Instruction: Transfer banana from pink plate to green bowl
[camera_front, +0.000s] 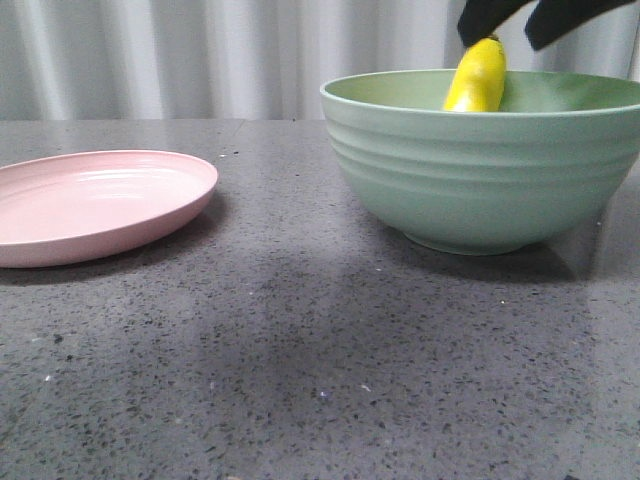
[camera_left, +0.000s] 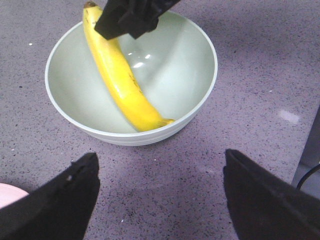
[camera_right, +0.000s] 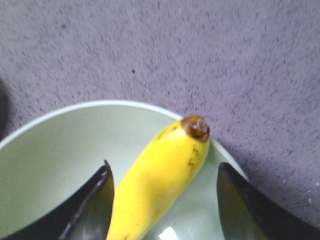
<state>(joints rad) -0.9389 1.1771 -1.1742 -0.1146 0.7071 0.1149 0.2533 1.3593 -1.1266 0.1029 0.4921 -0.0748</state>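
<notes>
**Banana lying in the green bowl, both grippers spread**

Nearest the front camera stretched the speckled grey table (camera_front: 300, 380), with nothing standing on its near part. Farther back, well to the left of the right gripper (camera_front: 515, 22), sat the pink plate (camera_front: 95, 205), shallow and round, with nothing lying in it.

Directly below the right gripper stood the green bowl (camera_front: 485, 165), deep and ridged on its outside, resting on its small foot. The banana (camera_front: 478, 78) lay inside it, one end poking up above the rim just under the dark fingers.

From the left wrist, the left gripper (camera_left: 160, 195) hung over bare table just beside the bowl (camera_left: 65, 100), its two dark fingers spread wide and holding nothing. Beyond them the banana (camera_left: 122, 85) ran slantwise across the bowl's inside, its lower end against the near wall and its upper end leaning on the far rim beneath the right gripper (camera_left: 132, 17).

From the right wrist, the right gripper (camera_right: 162, 200) stood released, its fingers (camera_right: 92, 205) parted on either side of the banana (camera_right: 160, 180) with pale bowl (camera_right: 50, 150) showing in the gaps. The banana's dark tip rested at the rim, and past that lay grey table (camera_right: 200, 50).
</notes>
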